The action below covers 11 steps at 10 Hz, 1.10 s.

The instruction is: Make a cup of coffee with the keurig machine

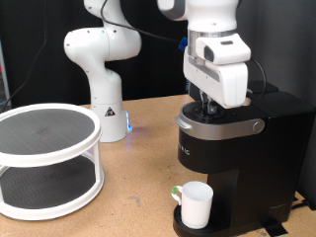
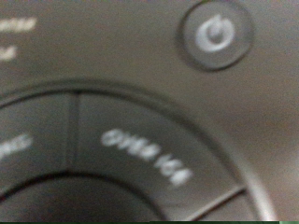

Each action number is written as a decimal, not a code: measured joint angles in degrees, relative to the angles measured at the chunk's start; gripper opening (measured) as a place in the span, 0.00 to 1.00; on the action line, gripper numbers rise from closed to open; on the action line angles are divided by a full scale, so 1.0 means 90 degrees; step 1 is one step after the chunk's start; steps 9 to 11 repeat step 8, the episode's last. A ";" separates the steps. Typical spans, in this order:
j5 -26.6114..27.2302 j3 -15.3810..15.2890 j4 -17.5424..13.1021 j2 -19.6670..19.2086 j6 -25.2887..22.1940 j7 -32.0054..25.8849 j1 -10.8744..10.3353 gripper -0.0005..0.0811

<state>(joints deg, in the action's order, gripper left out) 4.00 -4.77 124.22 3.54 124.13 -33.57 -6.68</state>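
Gripper [image 1: 205,103] pressed down on lid buttons of keurig machine [image 1: 232,158], apparently to start brewing; fingers fully shut; cup [image 1: 196,204] parked on drip base under spout, ready for coffee.

Wooden table [image 1: 138,168] bearing keurig machine [image 1: 232,168], white two-tier rack [image 1: 47,158], robot base [image 1: 107,120].

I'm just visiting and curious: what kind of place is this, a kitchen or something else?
Probably a robotics lab, not a kitchen. A white robot arm's gripper sits atop a keurig machine, a cup on its base, on a bare wooden table against black curtains.
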 joint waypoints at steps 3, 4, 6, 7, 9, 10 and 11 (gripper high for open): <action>0.0640 0.0075 0.0382 0.0236 0.0608 -0.0317 0.0000 0.01; 0.0837 0.0095 0.0434 0.0286 0.0644 -0.0462 0.0000 0.01; 0.1093 0.0142 0.0453 0.0447 0.0646 -0.0621 0.0000 0.01; 0.1145 0.0168 0.0455 0.0563 0.0620 -0.0638 0.0000 0.01; 0.1154 0.0200 0.0450 0.0688 0.0509 -0.0638 0.0000 0.01; 0.1154 0.0200 0.0450 0.0688 0.0509 -0.0638 0.0000 0.01; 0.1154 0.0200 0.0450 0.0688 0.0509 -0.0638 0.0000 0.01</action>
